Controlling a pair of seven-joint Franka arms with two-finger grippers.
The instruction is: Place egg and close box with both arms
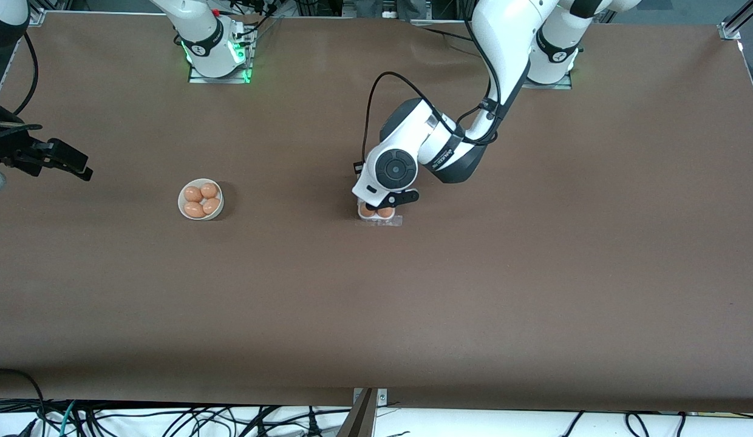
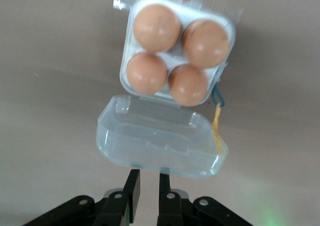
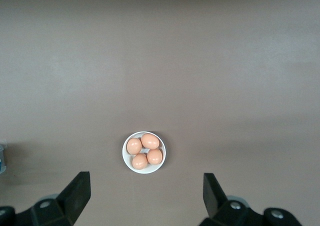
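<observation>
Box (image 2: 175, 56) sits mid-tabletop, all 4 cells filled w/ eggs, so placing looks done. Lid (image 2: 160, 141) is open, hinged back, not yet folded over; closing is what's left. Left gripper (image 2: 146, 186) is low at the lid's edge, jaws part open, no clear pinch on it. Right gripper (image 3: 145, 193) waits high over the bowl (image 3: 144, 152) of 4 spare eggs, jaws spread wide, empty.

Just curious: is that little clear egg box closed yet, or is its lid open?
Open. The egg carton holds four eggs, and its hinged lid lies flipped back beside the cells, not over them.
</observation>
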